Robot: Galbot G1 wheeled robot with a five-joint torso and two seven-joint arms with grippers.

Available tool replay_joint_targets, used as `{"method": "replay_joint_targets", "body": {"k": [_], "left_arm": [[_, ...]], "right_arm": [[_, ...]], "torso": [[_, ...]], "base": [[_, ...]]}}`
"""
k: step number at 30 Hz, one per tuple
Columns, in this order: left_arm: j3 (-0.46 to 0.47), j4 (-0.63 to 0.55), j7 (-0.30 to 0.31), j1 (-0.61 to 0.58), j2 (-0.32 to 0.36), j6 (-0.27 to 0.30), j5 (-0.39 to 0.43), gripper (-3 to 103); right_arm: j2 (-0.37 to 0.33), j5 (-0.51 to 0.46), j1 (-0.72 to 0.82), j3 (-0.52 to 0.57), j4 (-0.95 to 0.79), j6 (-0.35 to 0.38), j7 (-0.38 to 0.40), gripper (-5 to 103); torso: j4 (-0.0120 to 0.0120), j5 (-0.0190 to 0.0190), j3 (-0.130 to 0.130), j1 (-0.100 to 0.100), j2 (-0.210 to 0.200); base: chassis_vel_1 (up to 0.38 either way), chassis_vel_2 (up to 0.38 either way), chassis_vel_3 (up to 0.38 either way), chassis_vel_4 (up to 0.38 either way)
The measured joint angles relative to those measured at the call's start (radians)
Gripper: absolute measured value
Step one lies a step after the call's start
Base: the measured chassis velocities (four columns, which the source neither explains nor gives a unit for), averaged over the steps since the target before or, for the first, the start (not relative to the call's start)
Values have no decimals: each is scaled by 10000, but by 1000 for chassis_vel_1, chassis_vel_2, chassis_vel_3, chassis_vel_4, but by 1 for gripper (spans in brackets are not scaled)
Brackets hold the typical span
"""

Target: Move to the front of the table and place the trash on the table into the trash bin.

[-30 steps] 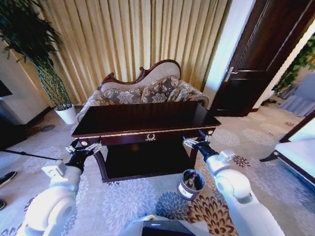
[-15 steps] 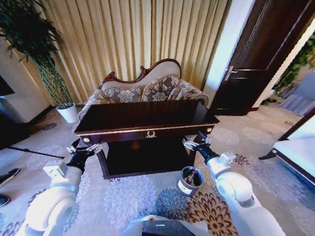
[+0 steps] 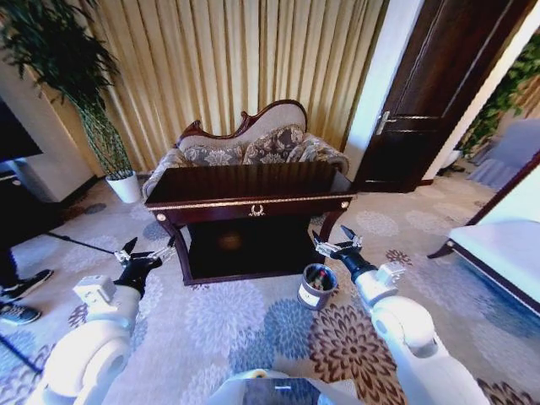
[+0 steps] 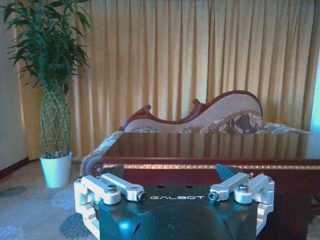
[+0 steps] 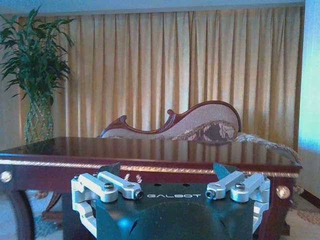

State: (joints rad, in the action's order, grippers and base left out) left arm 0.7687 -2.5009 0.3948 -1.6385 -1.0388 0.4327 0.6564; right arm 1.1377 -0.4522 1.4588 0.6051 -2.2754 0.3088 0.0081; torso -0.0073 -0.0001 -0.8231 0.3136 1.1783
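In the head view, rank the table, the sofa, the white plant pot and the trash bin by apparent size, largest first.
1. table
2. sofa, partly hidden behind the table, so unsure
3. trash bin and white plant pot look alike; the bin is nearer

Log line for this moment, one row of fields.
left gripper: open, empty | right gripper: open, empty | table: ahead | trash bin: floor, beside right arm

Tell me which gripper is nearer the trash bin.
The right gripper: it hangs open just above and beside the trash bin on the carpet. The left gripper, also open, is well off at the table's other end.
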Motion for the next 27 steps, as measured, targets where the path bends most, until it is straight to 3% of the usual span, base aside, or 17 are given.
{"method": "replay_joint_targets", "body": {"k": [15, 22, 27], "left_arm": [[-77, 9, -13, -6, -25, -27, -41, 100], [-91, 10, -14, -82, -92, -29, -65, 100], [-157, 10, -14, -149, -201, -88, -67, 100]], "right_arm": [[-1, 135, 20, -104, 80, -240, -14, 100], [0, 131, 114, -114, 122, -286, -47, 100], [-13, 64, 184, -94, 252, -285, -66, 100]], "torso": [[-3, 8, -2, 5, -3], [1, -2, 2, -2, 3], [-3, 3, -8, 15, -10]], "base": [[360, -350, -369, 342], [140, -162, -166, 219], [-8, 4, 10, 5]]}}
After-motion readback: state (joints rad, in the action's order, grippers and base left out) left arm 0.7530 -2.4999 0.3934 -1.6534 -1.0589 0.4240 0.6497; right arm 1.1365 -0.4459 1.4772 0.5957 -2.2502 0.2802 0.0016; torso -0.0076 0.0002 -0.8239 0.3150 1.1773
